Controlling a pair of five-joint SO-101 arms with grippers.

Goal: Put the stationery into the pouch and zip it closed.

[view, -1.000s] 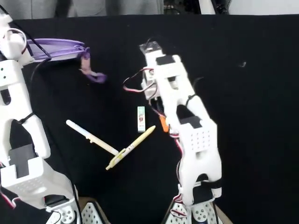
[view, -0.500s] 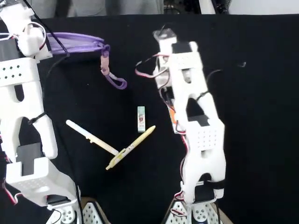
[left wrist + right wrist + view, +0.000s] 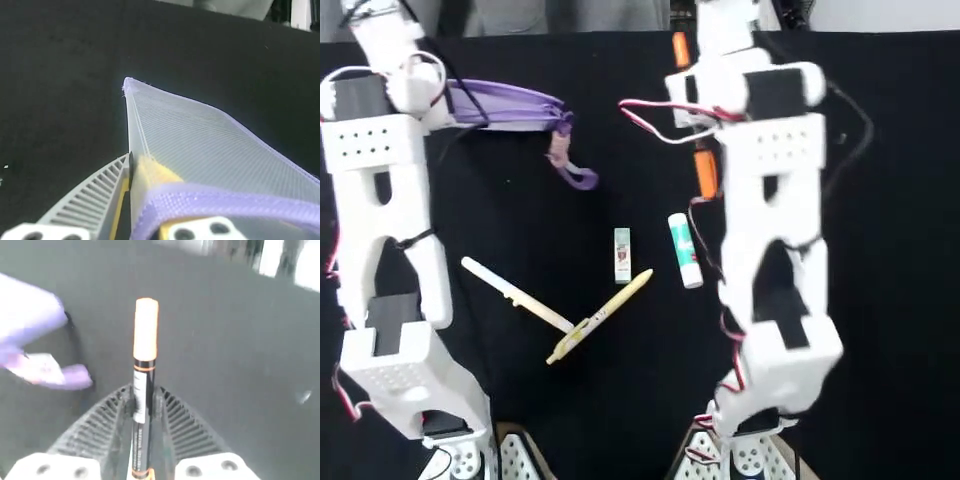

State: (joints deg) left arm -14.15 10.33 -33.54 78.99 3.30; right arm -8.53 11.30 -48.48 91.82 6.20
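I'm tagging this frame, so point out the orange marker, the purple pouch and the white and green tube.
orange marker (image 3: 144,375): right wrist view, barrel below the cap.
purple pouch (image 3: 510,105): high view, middle of its side.
white and green tube (image 3: 684,250): high view, mid-body.

Right gripper (image 3: 145,390), orange marker (image 3: 146,325) clamped: lifted, carried toward the table's far edge. Glue stick (image 3: 685,250): uncovered by the departing arm. Purple pouch (image 3: 510,105): shifted toward the right arm; strap (image 3: 575,172) swung along.
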